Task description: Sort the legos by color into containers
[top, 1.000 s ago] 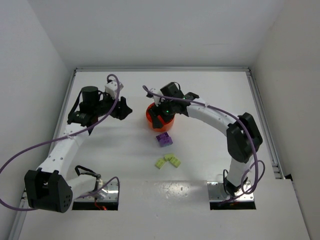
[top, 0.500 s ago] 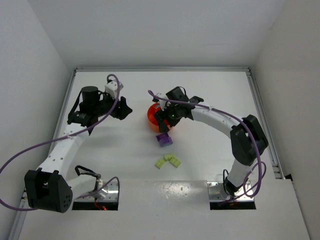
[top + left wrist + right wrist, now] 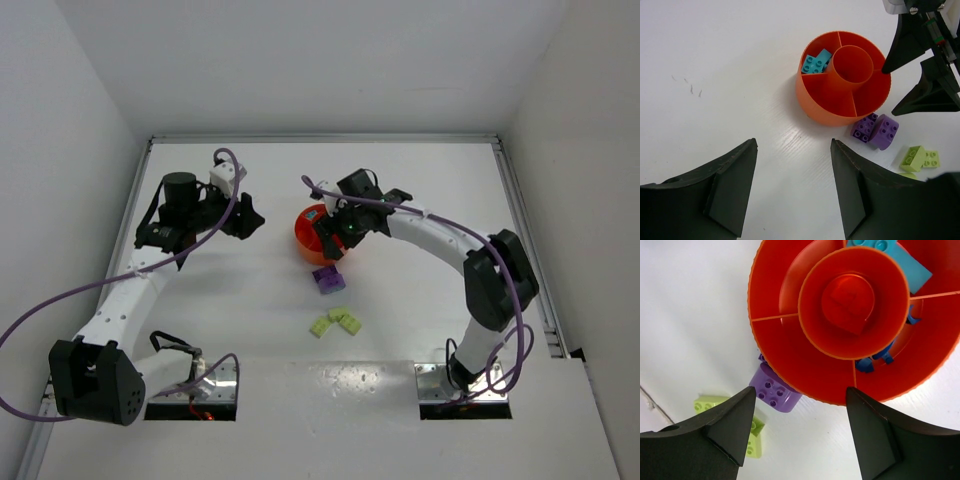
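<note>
The orange bowl (image 3: 303, 233) stands mid-table. Teal legos (image 3: 816, 62) lie in one outer section, and blue legos (image 3: 879, 359) in another. Its centre well (image 3: 852, 64) looks empty. Two purple legos (image 3: 328, 279) lie on the table against the bowl's near side. Yellow-green legos (image 3: 336, 322) lie nearer the arms. My right gripper (image 3: 337, 236) is open and empty, hovering over the bowl's near-right rim (image 3: 790, 345), above the purple lego (image 3: 775, 390). My left gripper (image 3: 250, 218) is open and empty, left of the bowl (image 3: 825, 107).
White walls close in the table at the back and both sides. A metal rail (image 3: 525, 240) runs along the right edge. Purple cables trail from both arms. The right gripper's black fingers (image 3: 927, 95) show beside the bowl in the left wrist view.
My right gripper has shifted right off the bowl's left part, uncovering the teal legos. The left arm and the legos on the table have not moved.
</note>
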`<state>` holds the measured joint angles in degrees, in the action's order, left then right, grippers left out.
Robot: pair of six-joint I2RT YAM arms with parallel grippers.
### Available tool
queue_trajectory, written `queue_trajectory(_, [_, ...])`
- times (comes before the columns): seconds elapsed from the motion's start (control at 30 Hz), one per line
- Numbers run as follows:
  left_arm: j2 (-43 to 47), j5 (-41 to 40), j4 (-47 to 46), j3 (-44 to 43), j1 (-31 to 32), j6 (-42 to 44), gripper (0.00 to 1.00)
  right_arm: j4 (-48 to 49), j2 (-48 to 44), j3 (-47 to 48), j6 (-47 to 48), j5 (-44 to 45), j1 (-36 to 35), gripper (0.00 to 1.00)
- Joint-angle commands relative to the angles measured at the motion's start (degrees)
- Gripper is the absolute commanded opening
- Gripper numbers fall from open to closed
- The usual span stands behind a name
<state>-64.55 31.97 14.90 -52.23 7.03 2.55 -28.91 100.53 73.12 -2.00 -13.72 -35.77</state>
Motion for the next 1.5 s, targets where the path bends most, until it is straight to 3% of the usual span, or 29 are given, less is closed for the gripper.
queue_trajectory(0.0, [0.75,0.99,-2.06,0.02,-0.26,0.53,0.66,0.69,-3.06,2.73,0.86,-0.61,0.26,0.72])
queue_trajectory(0.23, [0.75,2.04,-2.06,0.02,-0.26,0.53,0.66,-0.44,-5.43,5.53,0.86,-2.19,0.26,0.72])
queue_trajectory(0.37, [1.8,2.66,1.62,0.55,3.33,6.39,0.66,-0.98,-9.9,6.59,0.15,-1.14,0.26,0.72])
queue_trajectory(0.5, [2.94,-1.53,9.87,1.86,12.9,15.1,0.63,-2.03,-13.94,2.13,-0.99,4.38,2.01,0.72])
queue_trajectory(0.57, [3.81,-3.4,12.26,4.66,19.39,16.43,0.63,0.15,-15.62,-2.08,-3.7,6.24,4.46,0.72])
queue_trajectory(0.63, [3.82,-3.4,13.13,6.25,21.26,16.44,0.63,0.69,-16.77,-5.08,-5.37,6.77,7.1,0.72])
queue_trajectory(0.83, [-0.55,-9.45,12.53,6.97,34.77,11.17,0.56,0.08,-16.16,-4.14,-9.95,4.4,20.63,0.72])
queue_trajectory(1.1, [-11.18,-17.55,11.21,4.42,49.12,4.58,0.59,-0.01,-18.35,-5.62,-10.48,1.06,26.36,0.72])
queue_trajectory(1.27, [-16.91,-19.84,12.53,1.78,51.77,1.76,0.59,-0.01,-18.35,-5.01,-11.01,-0.79,29.17,0.72])
queue_trajectory(1.47, [-19.56,-19.84,12.0,1.25,53.44,-1.31,0.66,-0.01,-17.83,-5.01,-11.01,-3.24,30.32,0.74])
